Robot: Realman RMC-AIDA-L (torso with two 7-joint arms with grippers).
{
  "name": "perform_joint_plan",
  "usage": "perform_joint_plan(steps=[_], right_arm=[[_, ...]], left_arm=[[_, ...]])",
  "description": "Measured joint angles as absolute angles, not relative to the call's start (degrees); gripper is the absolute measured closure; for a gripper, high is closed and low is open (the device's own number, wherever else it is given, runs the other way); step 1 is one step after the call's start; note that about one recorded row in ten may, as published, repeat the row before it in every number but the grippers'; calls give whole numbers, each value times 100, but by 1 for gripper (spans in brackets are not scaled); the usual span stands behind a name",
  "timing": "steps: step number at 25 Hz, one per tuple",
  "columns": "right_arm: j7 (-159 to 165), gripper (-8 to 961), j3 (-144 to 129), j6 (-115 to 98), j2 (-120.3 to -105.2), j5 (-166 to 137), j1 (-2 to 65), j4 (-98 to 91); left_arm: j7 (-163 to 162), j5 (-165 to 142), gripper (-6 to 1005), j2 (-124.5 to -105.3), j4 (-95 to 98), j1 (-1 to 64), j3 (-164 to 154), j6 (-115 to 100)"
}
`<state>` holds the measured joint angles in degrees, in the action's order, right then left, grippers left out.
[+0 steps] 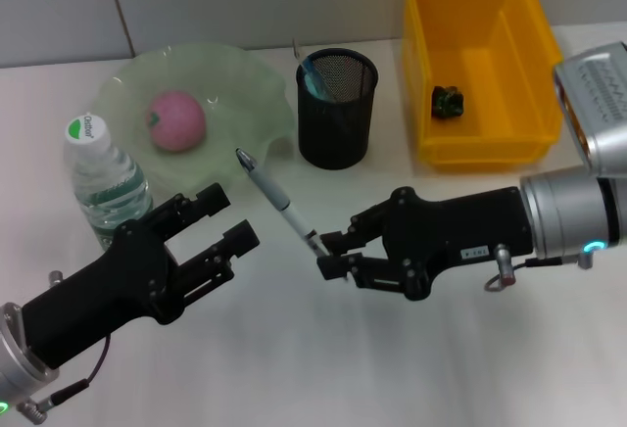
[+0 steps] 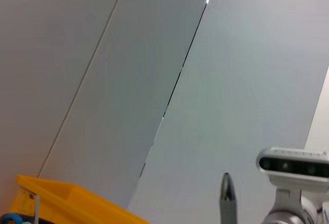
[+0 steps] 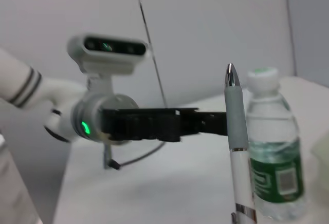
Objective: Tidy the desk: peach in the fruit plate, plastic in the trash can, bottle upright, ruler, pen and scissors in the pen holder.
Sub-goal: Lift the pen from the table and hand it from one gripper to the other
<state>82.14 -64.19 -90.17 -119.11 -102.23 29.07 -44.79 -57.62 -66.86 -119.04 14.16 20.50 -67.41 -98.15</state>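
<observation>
Head view: your right pincer [image 1: 326, 254] pinching pen [image 1: 277, 202] by lower end, tip tilted toward plate. Left pincer [image 1: 223, 219] spread, just beside pen, near bottle [image 1: 105, 180] standing upright. Peach [image 1: 176, 120] in plate [image 1: 251, 79], left of holder.
Left wrist view: pen tip [image 2: 227, 193] visible.
Right wrist view: pen [image 3: 237, 142] upright before bottle [image 3: 272, 157].

The white table [image 1: 323, 368] carries a plate [image 1: 250, 79], bottle [image 1: 106, 180], pen holder [image 1: 336, 109] and yellow bin [image 1: 480, 65].
</observation>
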Motion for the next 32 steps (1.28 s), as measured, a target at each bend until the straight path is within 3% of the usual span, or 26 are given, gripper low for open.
perform_joint_plan(steps=[32], right_arm=[[7423,776,-6469,-8930,-11944,-9707,3262,-2998]], left_arm=[[-5651,-6468,357,-11918,896,2347,-6767,-9922]])
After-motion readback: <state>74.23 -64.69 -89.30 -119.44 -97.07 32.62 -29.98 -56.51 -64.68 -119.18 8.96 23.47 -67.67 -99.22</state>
